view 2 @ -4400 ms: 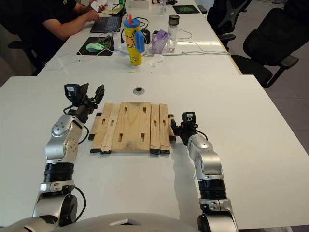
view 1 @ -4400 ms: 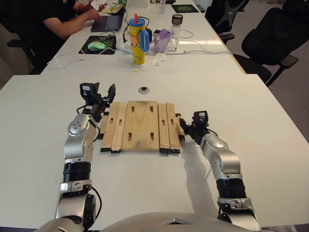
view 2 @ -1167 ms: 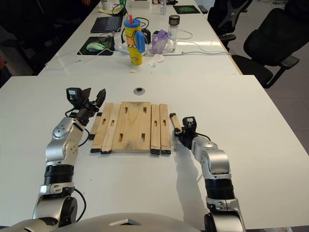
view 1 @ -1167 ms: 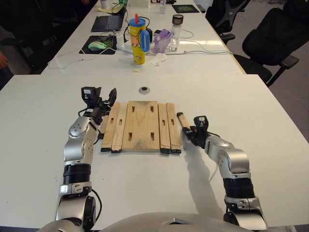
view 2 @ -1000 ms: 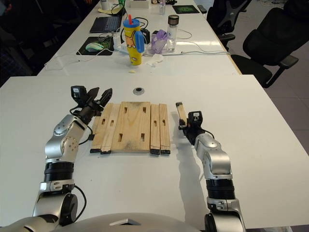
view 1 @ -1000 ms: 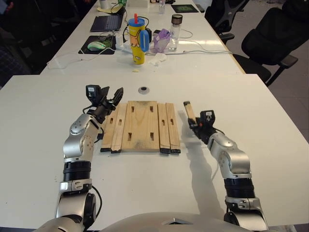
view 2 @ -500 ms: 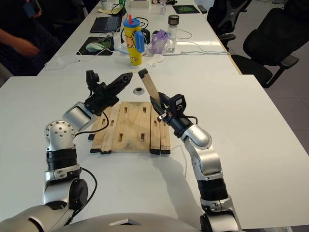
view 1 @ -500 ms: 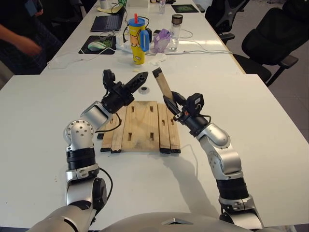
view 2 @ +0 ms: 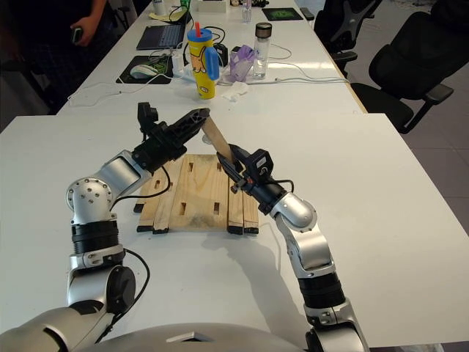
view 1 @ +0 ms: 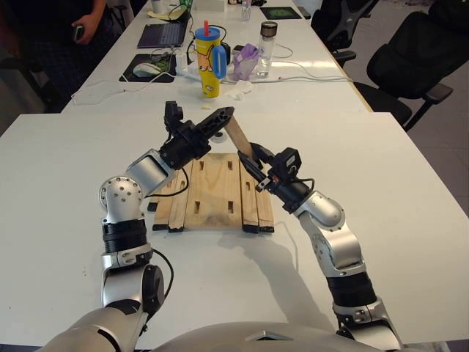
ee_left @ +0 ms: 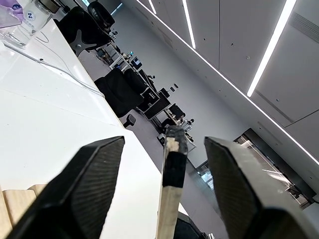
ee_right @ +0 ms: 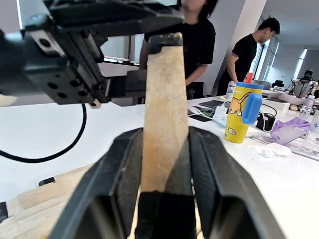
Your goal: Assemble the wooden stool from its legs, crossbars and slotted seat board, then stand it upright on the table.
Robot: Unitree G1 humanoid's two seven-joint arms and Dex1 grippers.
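While right pincer (ee_right: 164, 149) clamps crossbar (ee_right: 164, 89), left pincer (ee_left: 167, 149) gapes.

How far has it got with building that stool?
Barely started. Nothing is joined: the seat board and the slotted pieces beside it lie flat on the table. In hand: the right gripper holds one crossbar raised and tilted, its top end between the left gripper's open fingers. Left: fitting every leg and crossbar into the slots, then standing the stool up.

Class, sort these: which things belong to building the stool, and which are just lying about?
Job: raised pale wooden crossbar with black tips; wide slotted wooden seat board; narrow slotted wooden slats.
Lying about: yellow cup with blue handle; clear bottle; open laptop.
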